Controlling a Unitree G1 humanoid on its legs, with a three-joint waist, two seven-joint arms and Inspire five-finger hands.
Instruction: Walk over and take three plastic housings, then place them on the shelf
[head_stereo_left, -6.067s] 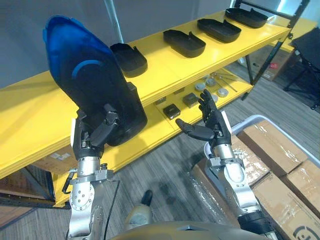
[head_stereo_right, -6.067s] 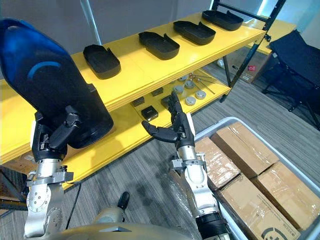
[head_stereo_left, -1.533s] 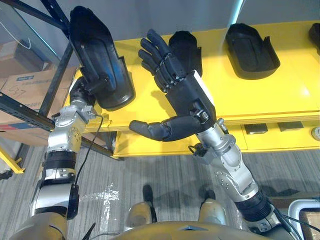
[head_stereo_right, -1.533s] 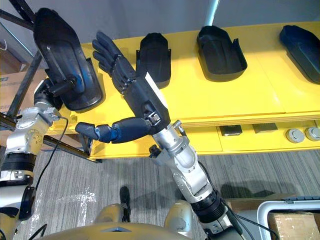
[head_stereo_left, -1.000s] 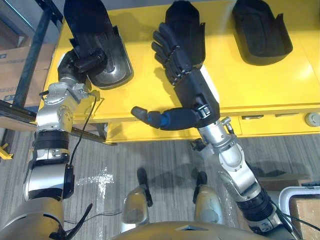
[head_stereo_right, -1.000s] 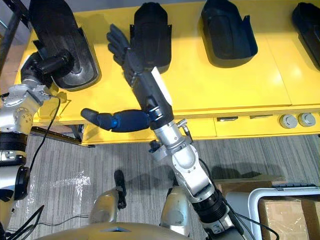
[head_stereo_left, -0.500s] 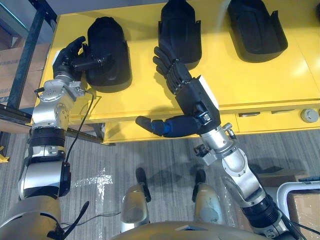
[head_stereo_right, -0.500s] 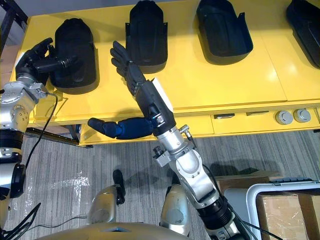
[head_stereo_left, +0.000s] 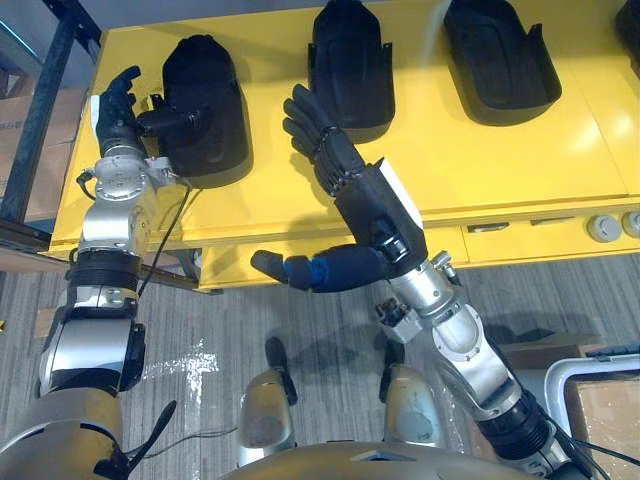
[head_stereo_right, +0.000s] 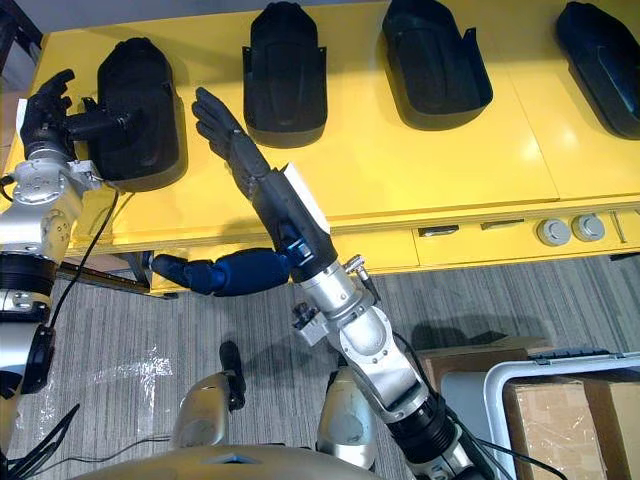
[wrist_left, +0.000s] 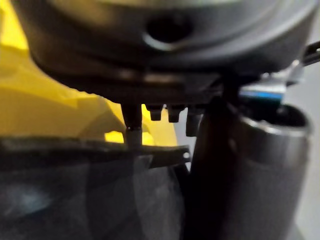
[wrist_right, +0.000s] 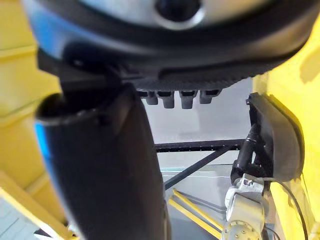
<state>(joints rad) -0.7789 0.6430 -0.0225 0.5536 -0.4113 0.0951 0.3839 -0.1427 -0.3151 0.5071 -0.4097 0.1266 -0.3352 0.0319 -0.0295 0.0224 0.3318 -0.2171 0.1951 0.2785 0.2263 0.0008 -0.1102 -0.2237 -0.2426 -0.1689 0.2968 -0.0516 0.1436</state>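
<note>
Left hand (head_stereo_left: 118, 105) up at the far end of the shelf, fingers straight and spread, nothing clamped. Its thumb (head_stereo_left: 172, 119) reaches out at 3 o'clock and lies across the rim of the leftmost housing (head_stereo_left: 208, 110). That housing lies flat on the yellow shelf (head_stereo_left: 480, 160), open side up. Right hand (head_stereo_left: 365, 205) hovers mid-scene, wide open, holding nothing, thumb swung out toward 8 o'clock.

At the right hand's 12 o'clock sits the second housing (head_stereo_left: 350, 70). The third housing (head_stereo_left: 500, 55) is at 2 o'clock and the fourth housing (head_stereo_right: 605, 50) is further along the same row.

Now the danger, as I read it. That thumb looks hooked over the rim, so a careless pull-back could drag the leftmost housing toward the shelf's left end or its front edge. Lifting the thumb clear before the arm moves would avoid that. The right hand's fingertips are near the second housing, and a forward sway could nudge it out of line.

The shelf top is smooth and glossy, so I would expect the housings to slide easily. A lower tier at 4 o'clock carries round metal parts (head_stereo_right: 555, 232). A dark frame post (head_stereo_left: 45, 110) stands at 10 o'clock, beside the left arm. Below is grey textured floor (head_stereo_left: 200, 330). At 5 o'clock there is a white bin (head_stereo_right: 560, 353) holding a cardboard box (head_stereo_right: 580, 430).
</note>
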